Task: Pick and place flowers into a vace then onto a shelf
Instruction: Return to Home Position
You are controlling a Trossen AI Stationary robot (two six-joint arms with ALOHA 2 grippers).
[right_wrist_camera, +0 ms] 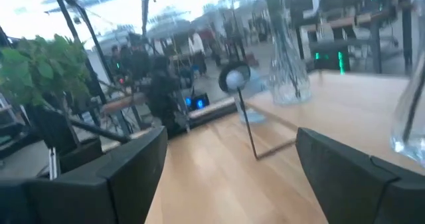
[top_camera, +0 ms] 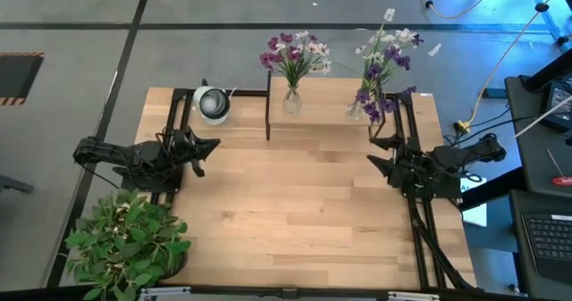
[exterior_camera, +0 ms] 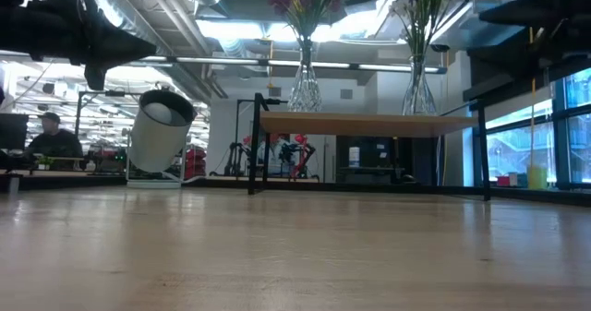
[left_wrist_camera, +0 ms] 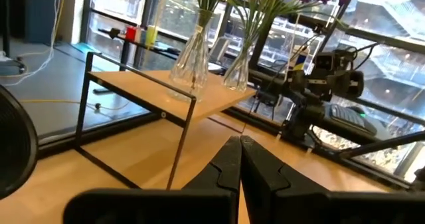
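Two vases [top_camera: 291, 100] of flowers [top_camera: 295, 53] stood on the shelf [top_camera: 323, 115], beyond both tools; the left tool [left_wrist_camera: 240, 144] was pressed together, the right tool [right_wrist_camera: 231, 137] spread wide.

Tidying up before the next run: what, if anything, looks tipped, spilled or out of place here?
Nothing much: the left-hand vase and the right-hand vase stand upright on the shelf, flowers inside. Only the white cylinder beside the shelf sits tilted.
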